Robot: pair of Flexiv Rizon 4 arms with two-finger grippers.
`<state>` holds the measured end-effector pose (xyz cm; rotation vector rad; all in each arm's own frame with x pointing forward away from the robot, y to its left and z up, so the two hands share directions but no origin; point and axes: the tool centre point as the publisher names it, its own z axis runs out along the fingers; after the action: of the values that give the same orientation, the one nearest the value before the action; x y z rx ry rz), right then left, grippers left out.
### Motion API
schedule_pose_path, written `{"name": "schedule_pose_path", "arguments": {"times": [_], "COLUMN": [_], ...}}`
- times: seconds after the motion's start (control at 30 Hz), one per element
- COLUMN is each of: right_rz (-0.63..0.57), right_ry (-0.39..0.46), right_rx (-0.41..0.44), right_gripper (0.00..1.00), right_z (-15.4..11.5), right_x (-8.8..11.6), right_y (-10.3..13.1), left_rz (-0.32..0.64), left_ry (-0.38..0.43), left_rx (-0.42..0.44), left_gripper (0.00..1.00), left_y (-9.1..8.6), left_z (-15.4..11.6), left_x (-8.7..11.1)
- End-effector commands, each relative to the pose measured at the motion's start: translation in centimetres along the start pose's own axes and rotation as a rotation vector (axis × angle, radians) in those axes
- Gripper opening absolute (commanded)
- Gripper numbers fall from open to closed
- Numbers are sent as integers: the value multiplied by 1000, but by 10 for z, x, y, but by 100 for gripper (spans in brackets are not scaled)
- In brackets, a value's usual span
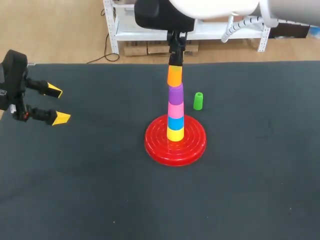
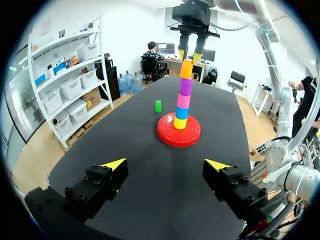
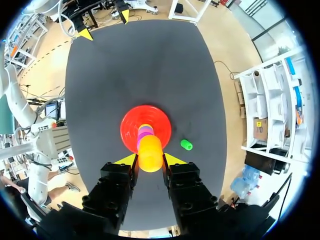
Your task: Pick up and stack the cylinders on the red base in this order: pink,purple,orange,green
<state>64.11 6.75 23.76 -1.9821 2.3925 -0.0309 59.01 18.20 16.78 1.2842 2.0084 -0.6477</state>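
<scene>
Orange cylinder (image 1: pixel 174 75) tops the stack over purple (image 1: pixel 175 94), pink (image 1: pixel 175 110), blue (image 1: pixel 175 122) and yellow (image 1: pixel 175 134), on red base (image 1: pixel 175 147). Right hand (image 2: pixel 190 55) directly above orange; gripping it. Green cylinder (image 1: pixel 198 101) upright on worktop (image 1: pixel 100 190), just beside base. Left hand (image 1: pixel 57 105) open, well apart.

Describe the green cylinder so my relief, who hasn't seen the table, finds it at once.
On the dark table, find the red base carrying the coloured stack topped by the orange cylinder. Just beyond the base, toward its right in the head view, stands the green cylinder: the only piece standing alone, off the stack.
</scene>
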Motion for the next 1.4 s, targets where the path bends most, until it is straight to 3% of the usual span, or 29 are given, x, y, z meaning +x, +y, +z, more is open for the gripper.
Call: {"name": "schedule_pose_path", "arguments": {"times": [0.03, 1.4], "right_rz": [-1, 3], "right_ry": [-6, -10], "right_rx": [4, -9], "right_gripper": [0, 0], "right_z": [0, 4], "right_x": [2, 2], "right_y": [3, 5], "left_rz": [3, 3], "left_ry": [-6, -6], "left_rx": [-1, -1], "left_gripper": [100, 100], "left_y": [0, 0], "left_z": [1, 1], "left_x": [2, 2]}}
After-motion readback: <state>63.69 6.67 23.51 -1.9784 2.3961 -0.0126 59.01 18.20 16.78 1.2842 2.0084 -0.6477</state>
